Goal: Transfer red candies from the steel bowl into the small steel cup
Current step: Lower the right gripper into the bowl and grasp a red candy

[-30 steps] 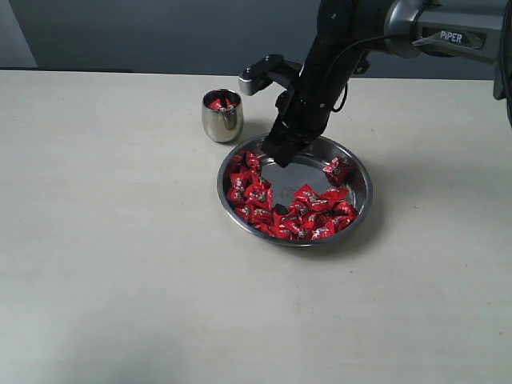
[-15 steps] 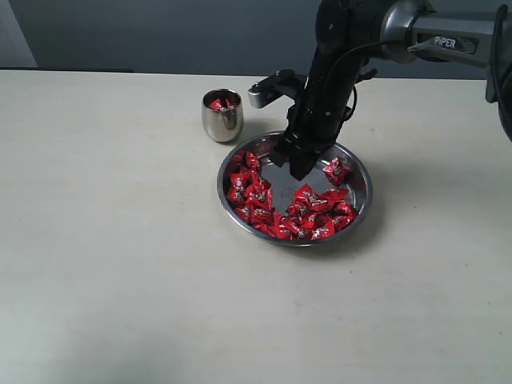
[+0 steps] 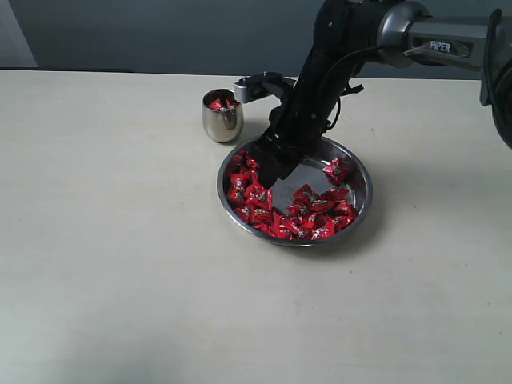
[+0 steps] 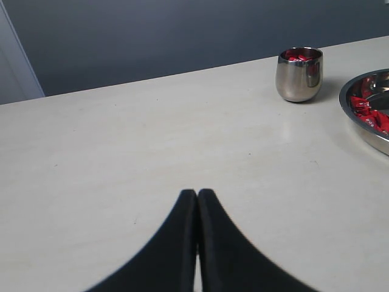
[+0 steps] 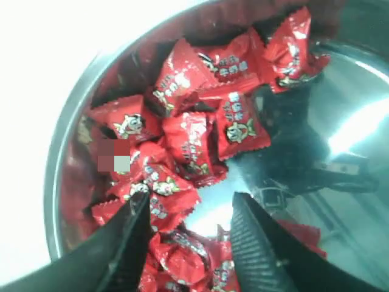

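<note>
The right gripper (image 3: pixel 268 168) is still above the steel bowl (image 3: pixel 366 186), its jaws partly open and holding nothing, over the left-hand cluster of red candies (image 3: pixel 292 212). In the right wrist view several wrappers overlap under the fingertips, so closing there could catch two at once, or pinch only a crinkled wrapper corner that then slips free on the lift. The fingertips are still well above the polished bowl floor. Pressing too low could skid the bowl, which seems to sit loose on the table (image 3: pixel 120 264). The small steel cup (image 3: pixel 222 120) stands just beyond the bowl's far-left rim and already holds some red candies. It has a narrow mouth and a rounded body, so a low pass by the arm might tip it and an off-centre drop might bounce out. The way up and over the rim to the cup looks clear. Wide bare table lies to the left and near side. The left gripper (image 4: pixel 197 193) is closed and empty, well apart on the left, and in no one's way.
</note>
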You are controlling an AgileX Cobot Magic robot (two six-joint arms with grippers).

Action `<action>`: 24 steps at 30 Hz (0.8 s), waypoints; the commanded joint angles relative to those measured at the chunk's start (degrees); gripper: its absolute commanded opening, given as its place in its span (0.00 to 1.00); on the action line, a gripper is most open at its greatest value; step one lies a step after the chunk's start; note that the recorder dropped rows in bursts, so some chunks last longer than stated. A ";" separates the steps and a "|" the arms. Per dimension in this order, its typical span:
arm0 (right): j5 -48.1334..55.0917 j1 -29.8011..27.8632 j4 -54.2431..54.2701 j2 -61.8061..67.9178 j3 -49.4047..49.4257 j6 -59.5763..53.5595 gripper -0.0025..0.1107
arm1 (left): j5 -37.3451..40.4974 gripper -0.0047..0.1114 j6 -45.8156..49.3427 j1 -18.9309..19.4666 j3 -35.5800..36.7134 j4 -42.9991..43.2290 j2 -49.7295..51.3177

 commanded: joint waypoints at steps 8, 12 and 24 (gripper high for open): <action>1.18 -0.20 4.34 4.95 -0.18 -0.65 0.39 | -0.41 0.04 -0.32 -0.60 -0.06 -0.02 -0.25; 1.07 -0.20 4.34 4.95 -0.29 -1.79 0.17 | -0.41 0.04 -0.32 -0.60 -0.06 -0.02 -0.25; 0.07 -0.20 4.22 0.93 -0.29 -5.13 0.02 | -0.41 0.04 -0.32 -0.60 -0.06 -0.02 -0.25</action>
